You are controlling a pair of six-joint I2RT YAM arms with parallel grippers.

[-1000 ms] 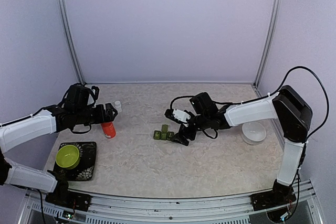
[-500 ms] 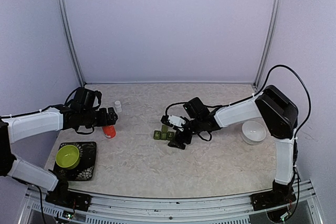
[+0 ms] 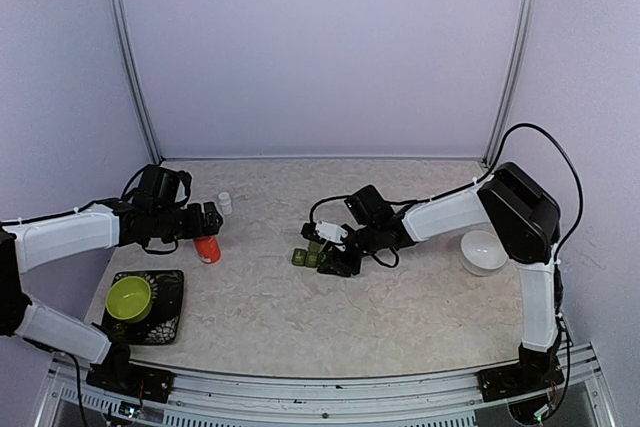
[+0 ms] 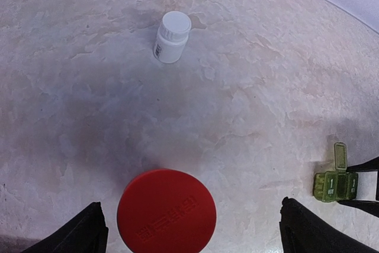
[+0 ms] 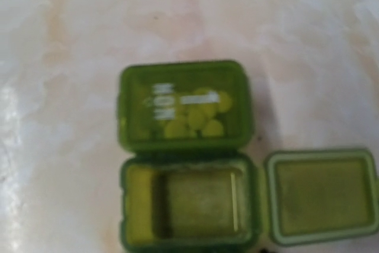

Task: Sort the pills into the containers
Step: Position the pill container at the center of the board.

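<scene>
The right gripper (image 3: 334, 261) was down at the pill box (image 3: 311, 257), and its jaws were about half open, though whether they were closing could not be told. Just under that camera, one cell of the box was open (image 5: 189, 205) and looked empty, with its lid (image 5: 323, 197) folded out flat to the side. The neighbouring cell (image 5: 183, 75) had its lid shut, and several small round pills (image 5: 195, 119) showed through it. The third cell was out of the wrist frame. The likely trouble was the box itself. It looked light and sat loose on the table (image 3: 400, 317), so a jaw closing askew or catching the open lid could shove or tip it, and a pill let go off-centre could land on the table instead of in the open cell. Well apart on the other side, the left gripper (image 3: 211, 219) was spread wide and held nothing, with its fingers (image 4: 83, 235) on either side of a red-capped bottle (image 4: 167, 211) but clear of it. A small white bottle (image 4: 172, 37) stood beyond that. A white bowl (image 3: 484, 252) sat near the right arm, and a lime-green bowl (image 3: 128, 297) rested on a dark tray (image 3: 170, 319) near the left.
</scene>
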